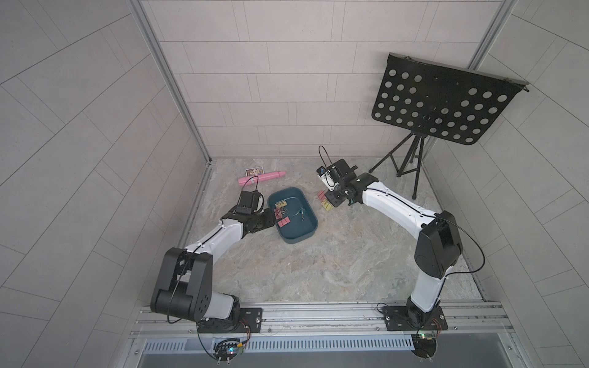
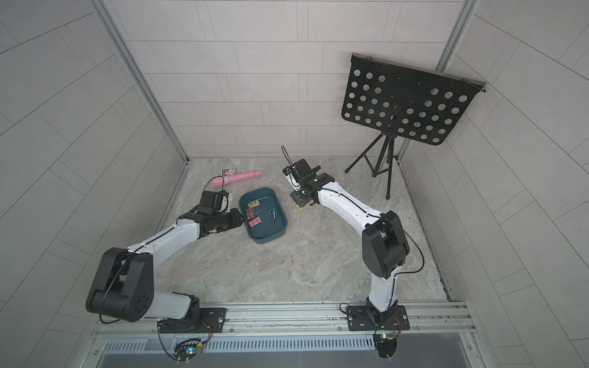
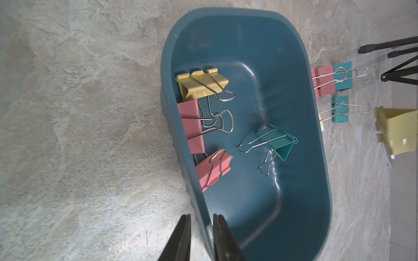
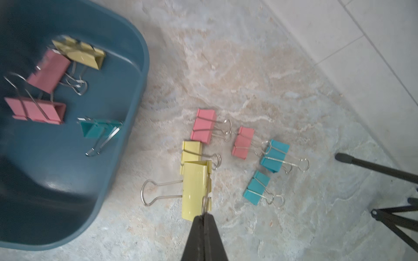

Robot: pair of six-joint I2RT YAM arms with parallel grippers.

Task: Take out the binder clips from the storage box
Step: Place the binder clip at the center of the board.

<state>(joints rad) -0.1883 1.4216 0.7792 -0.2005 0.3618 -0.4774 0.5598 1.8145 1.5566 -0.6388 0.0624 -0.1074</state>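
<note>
Pinching the wall of the storage box (image 3: 271, 67) on its own arm's side, the left gripper (image 3: 200, 215) has one black finger outside the rim and one inside, closed on the thin plastic. Four binder clips (image 3: 192, 126) lie in the box: a yellow and two pink bunched against that wall with wire handles tangled, and a teal one alone near the middle. The left wrist view cuts off the box's end beside the fingers. The right wrist view shows only part of the box, its clips smeared by blur.

The right gripper (image 4: 204, 215), fingers pressed together, grips the wire handle of a yellow binder clip (image 4: 194, 192) just beside the box. Whether this clip touches the table (image 1: 318, 270) cannot be told. It overlaps a second yellow clip (image 4: 192, 148) lying on the marbled surface, near two pink clips (image 4: 203, 128) and two blue clips (image 4: 274, 156).

In both top views the right wrist covers most of that group, and each gripper's fingertips are hard to make out beneath its own wrist. A black music stand (image 1: 446, 102) stands at the far right corner; the wrist views catch only its legs, cut off at the frame. A pink tube (image 1: 263, 177) and a small card (image 1: 254, 171) lie at the far edge, the card's print too small to read.
</note>
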